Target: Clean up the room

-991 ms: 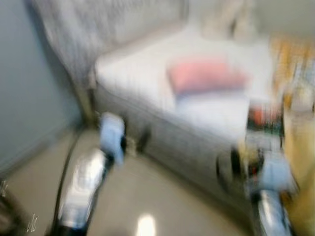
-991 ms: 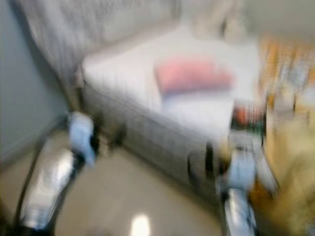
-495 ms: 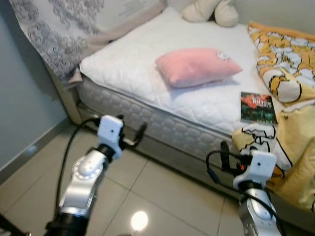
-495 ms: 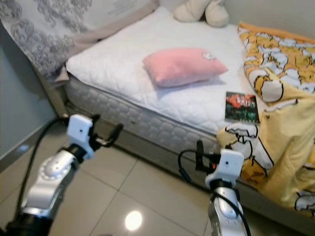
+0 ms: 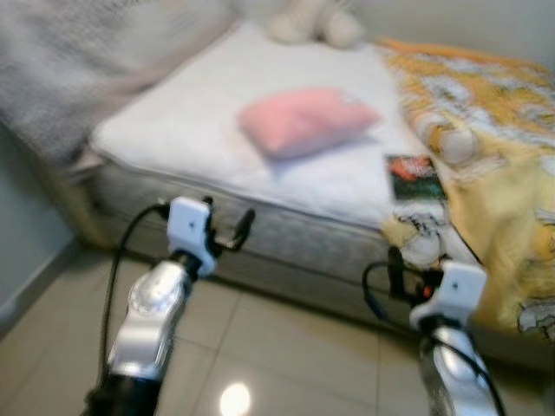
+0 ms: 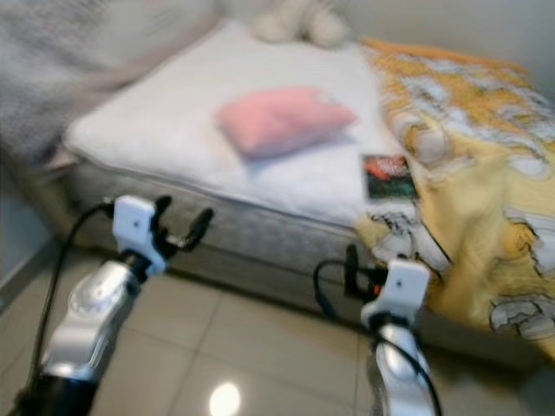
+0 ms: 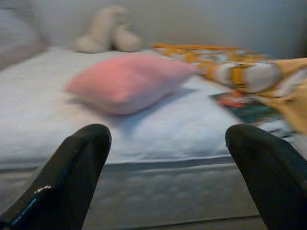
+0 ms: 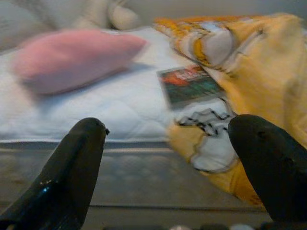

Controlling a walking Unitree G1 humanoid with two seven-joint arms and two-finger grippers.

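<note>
Above the tiled floor (image 5: 286, 347), both grippers hang wide open and empty: left gripper (image 5: 232, 236), right gripper (image 8: 168, 163). At twelve o'clock on the white quilted mattress (image 5: 173, 139) lie one pink pillow (image 5: 303, 120), one dark book (image 5: 414, 172) and, at two o'clock, one yellow patterned blanket (image 5: 494, 173).

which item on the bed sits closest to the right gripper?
The yellow patterned blanket, lying on the white mattress beside the dark-covered book. The pink pillow and cream plush toy lie farther from the right gripper.
</note>
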